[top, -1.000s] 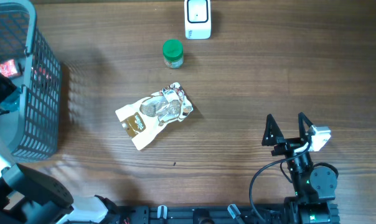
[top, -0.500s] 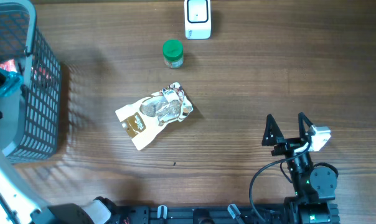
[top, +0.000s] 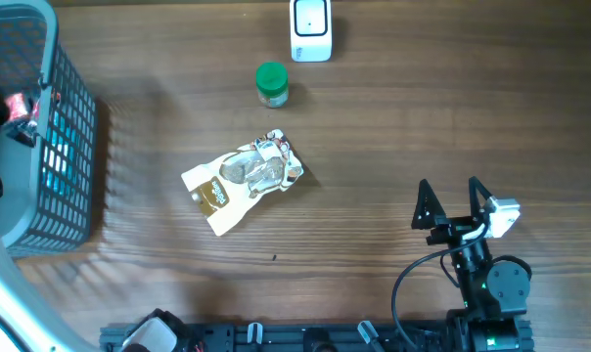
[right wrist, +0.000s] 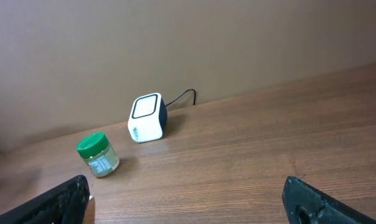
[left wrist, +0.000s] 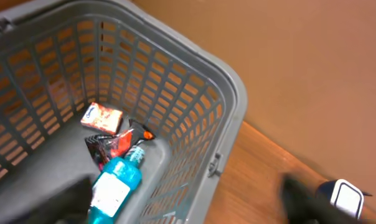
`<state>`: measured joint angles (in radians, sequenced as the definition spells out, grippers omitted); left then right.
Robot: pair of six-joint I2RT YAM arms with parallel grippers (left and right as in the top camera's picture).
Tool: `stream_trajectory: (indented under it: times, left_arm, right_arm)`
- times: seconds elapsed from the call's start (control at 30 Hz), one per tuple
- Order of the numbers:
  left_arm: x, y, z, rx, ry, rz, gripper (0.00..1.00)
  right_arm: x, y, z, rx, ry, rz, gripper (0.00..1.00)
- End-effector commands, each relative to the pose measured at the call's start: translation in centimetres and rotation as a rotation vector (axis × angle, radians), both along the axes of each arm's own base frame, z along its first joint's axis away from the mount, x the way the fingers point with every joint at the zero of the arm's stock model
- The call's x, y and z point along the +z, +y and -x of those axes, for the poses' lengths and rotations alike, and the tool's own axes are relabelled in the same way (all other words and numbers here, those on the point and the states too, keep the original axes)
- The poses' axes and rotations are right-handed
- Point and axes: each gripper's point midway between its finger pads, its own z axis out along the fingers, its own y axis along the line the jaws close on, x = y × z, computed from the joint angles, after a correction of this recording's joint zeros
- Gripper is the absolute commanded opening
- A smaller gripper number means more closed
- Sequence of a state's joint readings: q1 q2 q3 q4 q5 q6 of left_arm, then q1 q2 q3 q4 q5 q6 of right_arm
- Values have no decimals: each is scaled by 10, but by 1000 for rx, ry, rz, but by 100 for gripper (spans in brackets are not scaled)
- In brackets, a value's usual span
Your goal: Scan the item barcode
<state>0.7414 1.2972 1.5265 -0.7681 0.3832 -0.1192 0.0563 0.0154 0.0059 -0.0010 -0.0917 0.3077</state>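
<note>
Two end effectors are spread wide, gripping nothing. Well below the left end effector point(left wrist: 188, 205), a blue bottle point(left wrist: 116, 182) lies inside the grey basket point(left wrist: 228, 93). Ahead-left of the right end effector point(top: 449, 186), a snack pouch point(top: 245, 181) lies on the tabletop point(top: 393, 117), with the green-lidded jar point(top: 271, 84) and white scanner point(top: 310, 29) farther ahead.
</note>
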Motion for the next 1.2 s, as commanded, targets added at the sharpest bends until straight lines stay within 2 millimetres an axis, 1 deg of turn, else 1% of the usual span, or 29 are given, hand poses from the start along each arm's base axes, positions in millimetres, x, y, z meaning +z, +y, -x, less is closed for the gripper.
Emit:
stream_trajectory:
  times: [0.0, 0.13, 0.27, 0.33, 0.43, 0.5, 0.6, 0.7, 0.77, 0.83, 0.93, 1.0, 1.1, 1.17]
  left_arm:
    - [-29, 24, -12, 54, 79, 32, 100]
    - [-76, 50, -31, 69, 170, 73, 100]
    - [-112, 76, -49, 82, 225, 54, 100]
    - [-128, 85, -58, 60, 251, 23, 100]
    - [-154, 91, -68, -30, 327, -69, 100]
    - [-181, 95, -72, -81, 410, -121, 100]
    - [-223, 90, -83, -164, 499, -140, 100]
    - [-255, 82, -101, -198, 554, -169, 100]
    - [-267, 79, -114, -199, 576, -212, 100]
    - [-274, 73, -125, -217, 591, -261, 100]
    - [-285, 70, -136, -213, 604, -294, 100]
    - [-291, 70, -136, -215, 610, -290, 100]
    - [-302, 76, -132, -216, 636, -286, 100]
    - [-314, 75, -129, -233, 661, -279, 96]
  right_arm:
    - [2, -2, 0, -10, -12, 16, 100]
    - [2, -2, 0, -11, -12, 16, 100]
    - [2, -2, 0, -11, -12, 16, 100]
    - [2, -2, 0, -11, -12, 16, 100]
    - [2, -2, 0, -11, -12, 16, 100]
    - [2, -2, 0, -11, -12, 16, 100]
    - [2, -2, 0, -11, -12, 16, 100]
    - [2, -2, 0, -11, -12, 16, 100]
    - [2, -2, 0, -11, -12, 16, 100]
    - [2, -2, 0, -11, -12, 16, 100]
    - [2, -2, 0, -11, -12, 16, 100]
    - [2, -2, 0, -11, -12, 16, 100]
    - [2, -2, 0, -11, -12, 16, 100]
    - [2, -2, 0, -11, -12, 16, 100]
